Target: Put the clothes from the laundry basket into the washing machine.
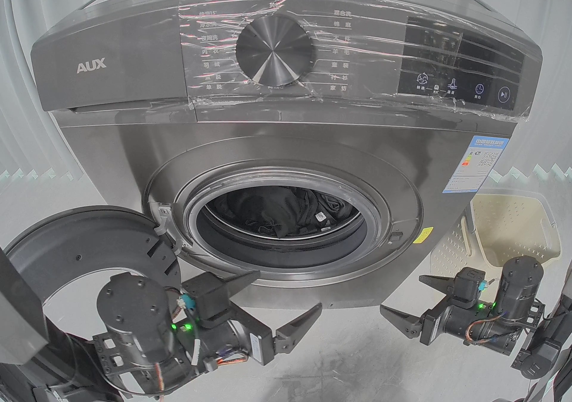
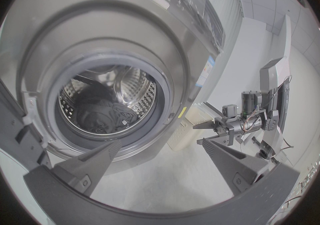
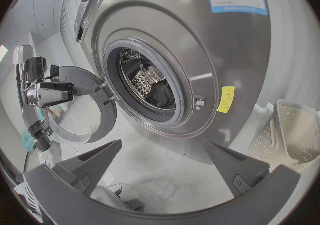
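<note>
A grey front-loading washing machine stands before me with its round door swung open to the left. Dark clothes lie inside the drum, also visible as dark clothes. A cream laundry basket sits on the floor at the machine's right side, and its inside looks bare. My left gripper is open, low in front of the door opening, holding nothing. My right gripper is open too, low at the right, near the basket.
The open door takes up the space at the lower left, close to my left arm. Pale floor lies free in front of the machine between the two grippers. Curtains hang behind.
</note>
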Robot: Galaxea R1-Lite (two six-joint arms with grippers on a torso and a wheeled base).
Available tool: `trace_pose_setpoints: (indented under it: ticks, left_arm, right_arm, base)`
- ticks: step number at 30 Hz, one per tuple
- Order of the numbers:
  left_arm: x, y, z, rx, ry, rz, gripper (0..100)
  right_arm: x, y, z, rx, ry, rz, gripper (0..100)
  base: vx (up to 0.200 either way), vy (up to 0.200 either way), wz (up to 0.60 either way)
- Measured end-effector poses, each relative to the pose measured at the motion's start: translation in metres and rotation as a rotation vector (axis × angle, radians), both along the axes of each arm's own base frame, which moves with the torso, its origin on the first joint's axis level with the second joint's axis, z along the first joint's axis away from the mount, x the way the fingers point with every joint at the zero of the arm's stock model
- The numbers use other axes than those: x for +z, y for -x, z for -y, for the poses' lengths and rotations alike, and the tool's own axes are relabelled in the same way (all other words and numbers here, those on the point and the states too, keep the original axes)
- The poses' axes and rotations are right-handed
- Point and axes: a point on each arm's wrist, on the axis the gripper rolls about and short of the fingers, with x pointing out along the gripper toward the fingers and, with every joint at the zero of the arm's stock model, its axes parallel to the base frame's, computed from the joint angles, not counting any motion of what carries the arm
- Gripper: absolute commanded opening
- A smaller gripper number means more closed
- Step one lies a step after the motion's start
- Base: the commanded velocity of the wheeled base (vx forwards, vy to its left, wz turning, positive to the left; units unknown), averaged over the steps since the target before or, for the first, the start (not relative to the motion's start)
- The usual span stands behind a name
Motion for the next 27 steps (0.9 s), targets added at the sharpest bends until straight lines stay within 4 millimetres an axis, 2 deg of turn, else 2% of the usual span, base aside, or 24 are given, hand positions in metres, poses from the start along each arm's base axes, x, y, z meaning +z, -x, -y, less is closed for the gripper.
trace_pose_setpoints:
  ticks: [6,13,27]
  left_arm:
    - [0.014,0.009,-0.02,0.064,0.035,0.035,100]
    - [0.024,0.009,-0.036,0.122,0.069,0.062,100]
    - [0.017,0.01,-0.056,0.184,0.039,0.049,100]
  right_arm:
    - [0.01,0.008,0.005,-0.003,-0.021,0.034,100]
    - [0.016,0.011,0.006,-0.004,-0.036,0.055,100]
    - [0.021,0.008,0.013,-0.042,-0.049,0.083,100]
  base:
    - [0.0,0.0,0.0]
    - [0.0,0.0,0.0]
    - [-0.2,0.0,0.0]
